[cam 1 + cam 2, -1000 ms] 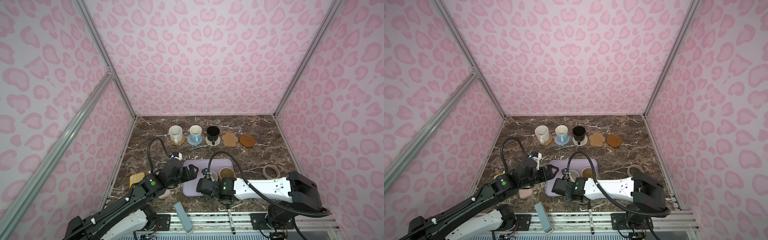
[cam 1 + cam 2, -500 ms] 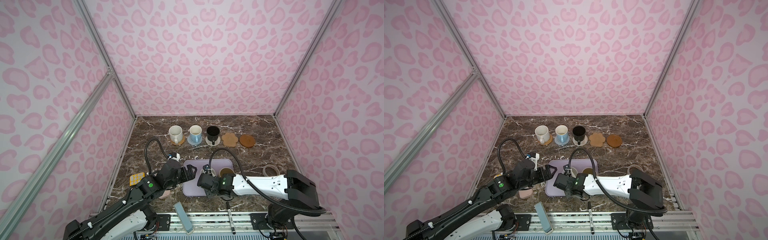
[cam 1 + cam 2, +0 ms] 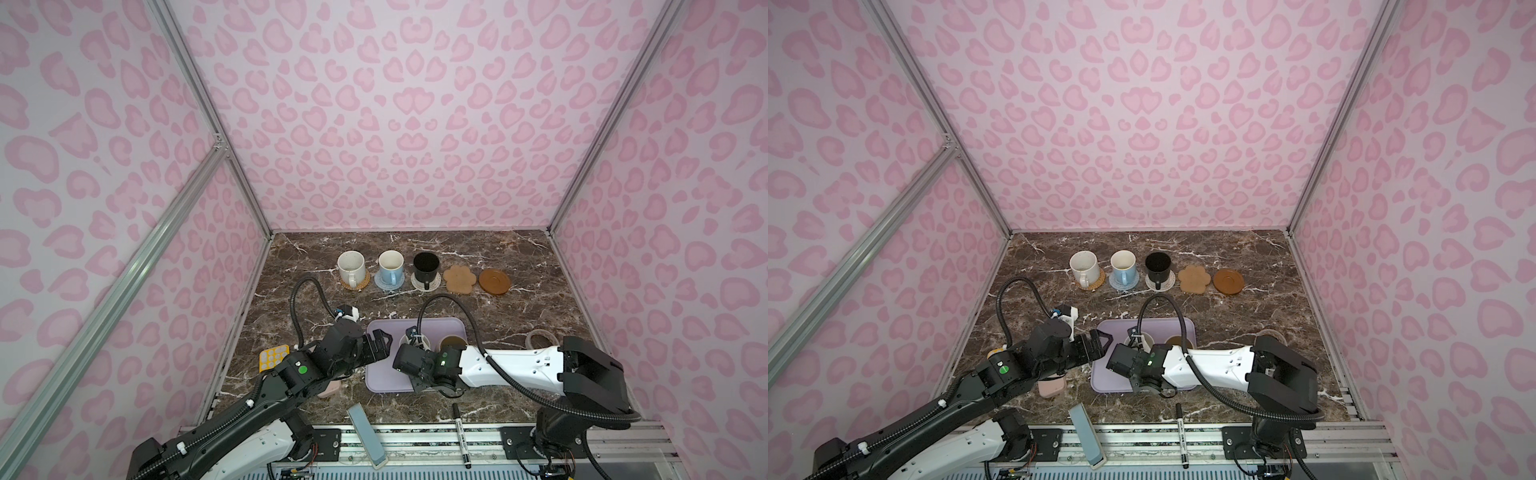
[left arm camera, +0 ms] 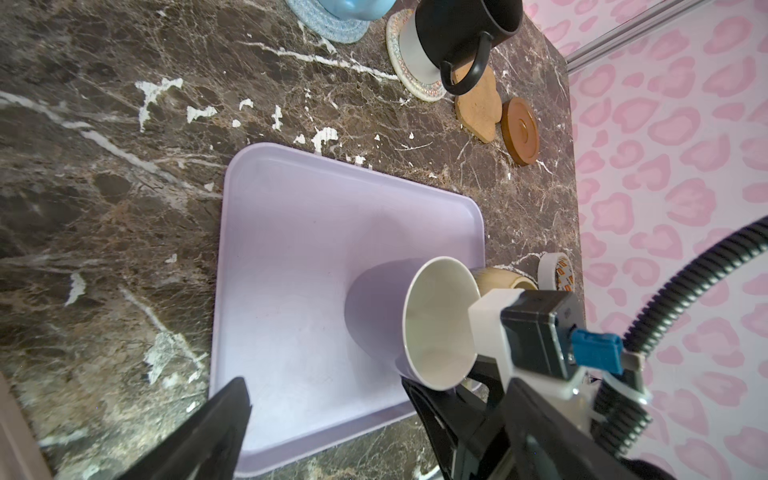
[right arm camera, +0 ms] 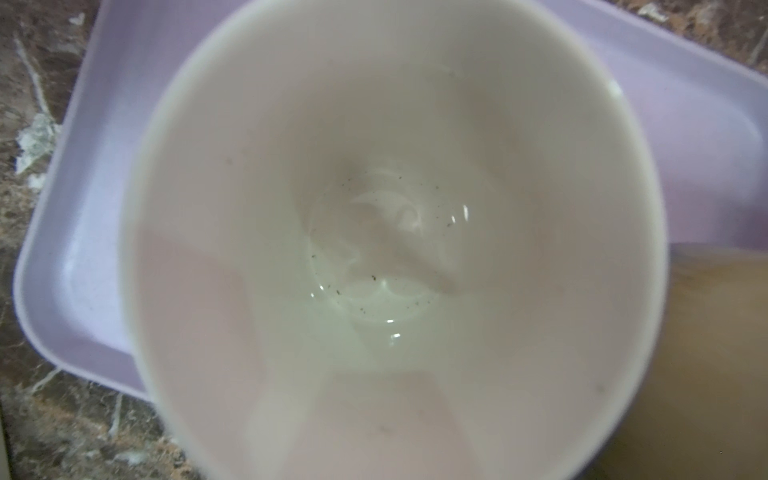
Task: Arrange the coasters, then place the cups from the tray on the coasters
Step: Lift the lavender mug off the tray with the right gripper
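Note:
At the back, the cream-white cup (image 3: 351,267), light blue cup (image 3: 390,266) and black cup (image 3: 426,266) each stand on a coaster. The paw coaster (image 3: 459,279) and brown disc coaster (image 3: 494,281) are bare. The lavender tray (image 3: 382,374) holds the lavender cup (image 4: 436,324) and, beside it, the yellow cup (image 3: 453,341). My right gripper (image 3: 409,360) sits over the lavender cup with a finger (image 4: 432,405) against its side, closing on it. That cup's inside (image 5: 395,208) fills the right wrist view. My left gripper (image 3: 376,347) hangs open at the tray's left edge, holding nothing.
A clear tape ring (image 3: 540,336) lies right of the tray. A pink case (image 3: 1050,386) and a yellow piece (image 3: 273,357) lie left of it under my left arm. A pen (image 3: 461,432) and a grey-blue bar (image 3: 365,436) lie at the front edge. Pink walls close three sides.
My right gripper has shifted a little further over the tray onto the lavender cup. The left arm has barely moved and stays open.

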Robot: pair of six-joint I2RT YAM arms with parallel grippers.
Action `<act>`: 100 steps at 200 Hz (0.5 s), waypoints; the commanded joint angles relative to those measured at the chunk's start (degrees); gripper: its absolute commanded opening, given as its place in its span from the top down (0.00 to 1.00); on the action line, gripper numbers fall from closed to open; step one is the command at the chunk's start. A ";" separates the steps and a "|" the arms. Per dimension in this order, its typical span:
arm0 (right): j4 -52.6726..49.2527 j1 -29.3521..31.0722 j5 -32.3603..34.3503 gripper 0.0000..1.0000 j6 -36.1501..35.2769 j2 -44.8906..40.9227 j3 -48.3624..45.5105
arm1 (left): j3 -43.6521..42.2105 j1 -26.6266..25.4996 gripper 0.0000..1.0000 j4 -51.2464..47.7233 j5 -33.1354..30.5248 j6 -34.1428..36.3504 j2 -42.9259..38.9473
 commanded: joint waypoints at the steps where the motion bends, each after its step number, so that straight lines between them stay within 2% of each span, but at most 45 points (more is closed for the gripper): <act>1: 1.44 -0.19 2.07 0.70 -0.72 0.97 0.60 | 0.06 0.04 0.03 0.10 -1.02 -0.06 0.46; 64: 2.50 -0.23 1.43 0.79 -1.68 2.07 1.16 | -0.09 0.01 0.03 -0.12 -1.15 -0.04 0.43; 100: 2.85 -0.26 1.03 0.91 -2.15 2.29 1.79 | 0.25 0.05 0.03 -2.11 -2.77 0.64 -0.58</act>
